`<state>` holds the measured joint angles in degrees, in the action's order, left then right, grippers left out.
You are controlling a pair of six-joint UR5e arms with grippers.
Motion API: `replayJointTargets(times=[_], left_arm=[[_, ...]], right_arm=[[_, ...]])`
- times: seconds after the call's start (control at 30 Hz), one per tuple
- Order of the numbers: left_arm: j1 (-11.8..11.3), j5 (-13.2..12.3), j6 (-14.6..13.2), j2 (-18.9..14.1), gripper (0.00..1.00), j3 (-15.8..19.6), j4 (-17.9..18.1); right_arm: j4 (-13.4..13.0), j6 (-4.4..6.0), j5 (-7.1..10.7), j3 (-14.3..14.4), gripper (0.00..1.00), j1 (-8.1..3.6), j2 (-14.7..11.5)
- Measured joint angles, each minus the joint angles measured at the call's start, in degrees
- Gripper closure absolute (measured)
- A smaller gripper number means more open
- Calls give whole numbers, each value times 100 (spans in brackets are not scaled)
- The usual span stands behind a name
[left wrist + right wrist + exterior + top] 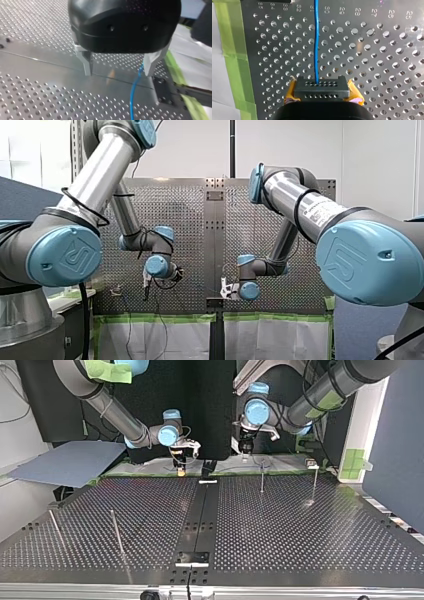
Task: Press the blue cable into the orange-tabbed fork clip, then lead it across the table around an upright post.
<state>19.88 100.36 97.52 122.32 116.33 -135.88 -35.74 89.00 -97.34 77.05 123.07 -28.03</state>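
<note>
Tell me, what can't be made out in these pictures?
Blue cable: right wrist view, far end cut off by the edge, near end hidden under my right end effector.
Table: front view, both sides hidden by my left arm and my right arm.
Orange-tabbed fork clip: too small to pick out in the front view.

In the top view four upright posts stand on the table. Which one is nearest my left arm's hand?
The post just right of the centre strip, at the far edge; the other three stand further from my left hand.
</note>
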Motion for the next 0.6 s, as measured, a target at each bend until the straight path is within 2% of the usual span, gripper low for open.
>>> replayJointTargets(times=[0.17, 0.4, 0.6], left_arm=[[178, 285, 97, 93, 0, -132, -21], [189, 587, 116, 361, 0, -364, 13], [173, 787, 144, 684, 0, -562, 187]], right_arm=[[4, -1, 3, 0, 100, 1, 1], [10, -4, 9, 0, 100, 0, 1], [52, -5, 12, 0, 100, 1, 1]])
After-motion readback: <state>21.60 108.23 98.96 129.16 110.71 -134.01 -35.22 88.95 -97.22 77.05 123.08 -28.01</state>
